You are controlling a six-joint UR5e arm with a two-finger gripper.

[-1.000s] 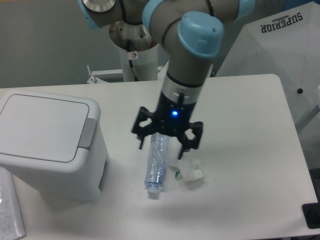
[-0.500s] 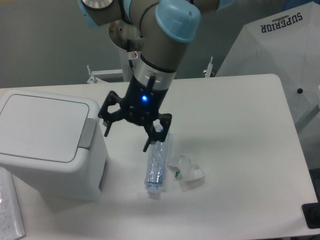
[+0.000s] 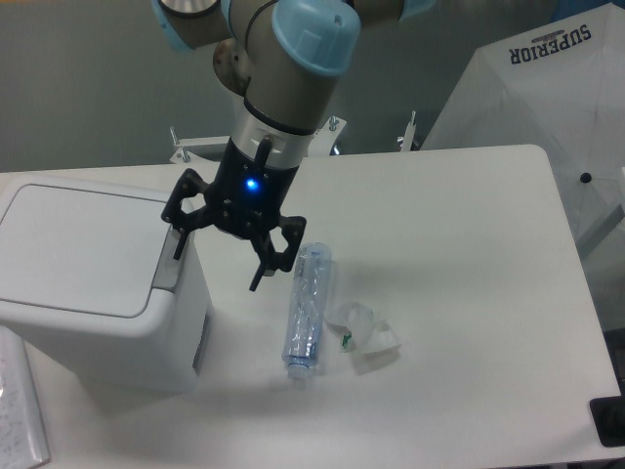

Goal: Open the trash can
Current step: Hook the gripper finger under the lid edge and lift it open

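Black two-finger gripper (image 3: pixel 217 258) has swung left off the clear plastic bottle (image 3: pixel 306 313), fingers spread wide and empty, now over the large white boxy plastic trash can's (image 3: pixel 93 283) grey push tab (image 3: pixel 169 262). Lid still shut; press likely next.

The tool (image 3: pixel 217 269), fingers spread, hangs beside the closed trash can (image 3: pixel 93 283).

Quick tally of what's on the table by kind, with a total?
Trash can: 1
Plastic bottle: 1
Crumpled clear wrapper: 1
Sheet at the left edge: 1
Total: 4
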